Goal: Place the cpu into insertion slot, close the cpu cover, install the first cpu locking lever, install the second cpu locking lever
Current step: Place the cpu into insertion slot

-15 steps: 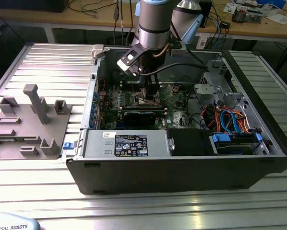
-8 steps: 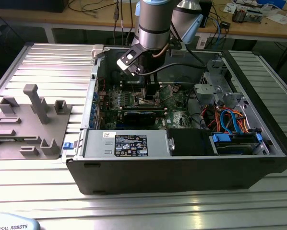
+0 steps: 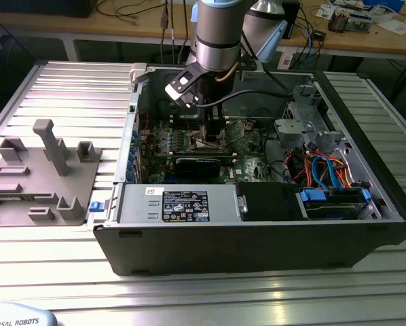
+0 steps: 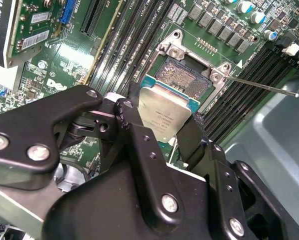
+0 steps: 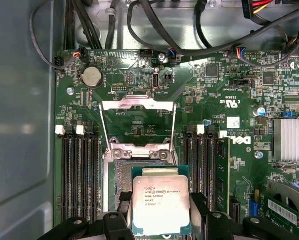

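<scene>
Step 1 of 4 atm imo: the cpu (image 5: 161, 205) isn't in yet. The fingers (image 4: 139, 135) are pinching it by two opposite edges, lid up. It hangs over the insertion slot (image 5: 120, 175) w/ part of the pin field uncovered in both wrist views. Can't tell how much gap there is between chip and slot. The cpu cover (image 5: 138, 105) is flipped open off its hinge and one locking lever (image 4: 259, 86) sticks out free, so nothing's closed or latched.

Seating it prob calls for the chip square to the recess and level, no sideways push, bc those contacts look fine and bendy.

Materials:
- **cpu:** dull silver-grey metal lid, smooth, on a green substrate.
- **Slot:** dark square recess w/ a glittery grid and a silvery rim.
- **Cover:** thin shiny sheet metal, a frame w/ a big square window.
- **Lever:** thin wire.
- **Fingers:** matte black, blocky, bolted links.

The green motherboard (image 5: 139, 75) sits inside a dark pc case (image 3: 257, 238) on a ribbed aluminium surface (image 3: 189, 299).
</scene>
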